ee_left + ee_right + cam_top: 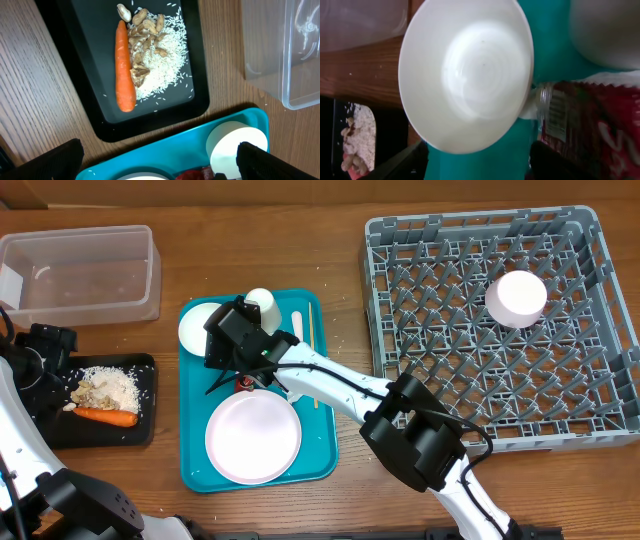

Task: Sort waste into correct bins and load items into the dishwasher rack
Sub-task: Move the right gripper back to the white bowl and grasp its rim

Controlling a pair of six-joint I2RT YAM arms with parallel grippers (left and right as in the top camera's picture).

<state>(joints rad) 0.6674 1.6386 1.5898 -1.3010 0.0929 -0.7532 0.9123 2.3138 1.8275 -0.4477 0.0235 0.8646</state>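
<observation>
My right gripper (232, 368) hangs open over the teal serving tray (320, 430), between a white bowl (196, 326) and the red wrapper (246, 384). In the right wrist view its fingers (480, 165) are spread below the bowl (465, 70), with the wrapper (600, 125) by the right finger. A cup (262, 302), plate (253, 437), fork (297, 330) and stick (310, 330) lie on the tray. The carrot (125, 65) and rice (160, 60) lie in the black tray (85, 65). My left gripper (160, 167) is open and empty. The rack (400, 260) holds a second bowl (516, 297). The napkin is partly in view, under the red wrapper.
The clear tub (80, 270) stands at the far left, behind the black tray (150, 430). The rack fills the right side. The right arm stretches across the tray from the front right. Bare wood lies between the tray and the rack.
</observation>
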